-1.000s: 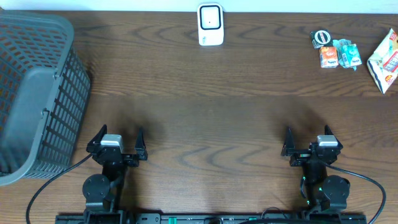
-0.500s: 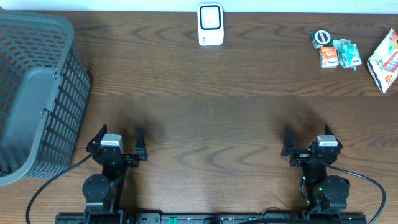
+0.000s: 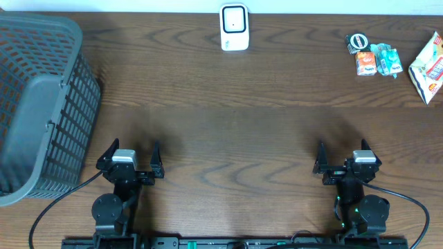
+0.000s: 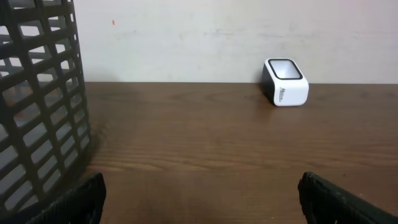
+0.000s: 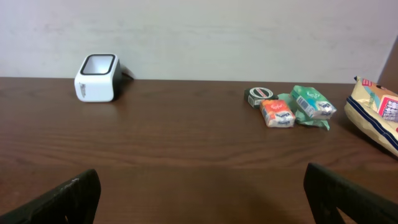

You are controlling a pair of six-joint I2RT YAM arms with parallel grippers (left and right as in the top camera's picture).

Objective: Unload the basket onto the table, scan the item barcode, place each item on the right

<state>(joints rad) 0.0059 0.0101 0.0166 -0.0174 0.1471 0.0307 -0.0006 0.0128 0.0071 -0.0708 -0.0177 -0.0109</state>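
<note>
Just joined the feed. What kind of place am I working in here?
Most likely a mock shop checkout on a wooden table. A white barcode scanner stands at the far edge, small packets and a snack bag lie far right, and a grey shopping basket sits on the left.

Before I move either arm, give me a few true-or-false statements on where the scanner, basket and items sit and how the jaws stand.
1. The white scanner stands at the far edge of the table: true.
2. The orange packet lies in the basket: false; it lies on the table, far right, beside the green packet.
3. Both sets of jaws stand open, holding nothing: true.
4. The basket sits on the robot's right: false; it is on its left.
</note>
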